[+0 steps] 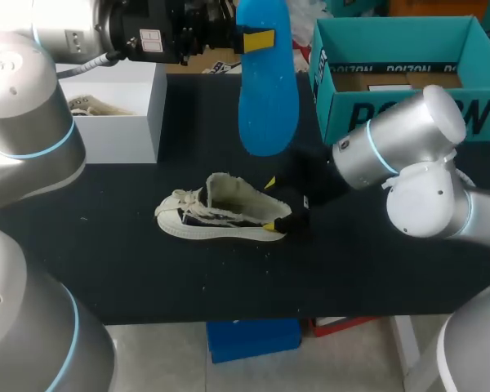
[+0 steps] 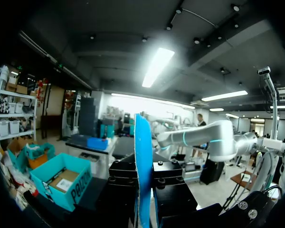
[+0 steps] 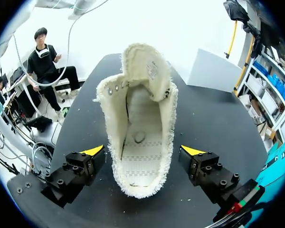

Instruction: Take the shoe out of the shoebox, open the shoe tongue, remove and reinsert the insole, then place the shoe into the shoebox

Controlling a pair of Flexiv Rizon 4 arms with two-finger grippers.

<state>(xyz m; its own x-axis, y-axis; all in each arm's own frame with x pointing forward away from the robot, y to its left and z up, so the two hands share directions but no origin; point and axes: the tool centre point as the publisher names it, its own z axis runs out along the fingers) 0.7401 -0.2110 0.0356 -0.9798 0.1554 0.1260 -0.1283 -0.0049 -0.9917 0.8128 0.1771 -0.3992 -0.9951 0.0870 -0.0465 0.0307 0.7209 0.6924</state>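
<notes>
One shoe [image 1: 216, 211] lies mid-table, with bare table [image 1: 147, 269] around it. The right gripper [image 3: 143, 150] holds its fingers spread beside the heel, not touching. The left gripper [image 2: 143, 190] pinches one blue insole [image 1: 267, 90] aloft, near one shoebox [image 1: 347, 114] at the far edge.

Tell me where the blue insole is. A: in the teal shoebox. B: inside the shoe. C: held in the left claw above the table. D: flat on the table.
C: the insole hangs upright from the left claw, beyond the shoe, whose inside is bare in the right wrist view.
</notes>
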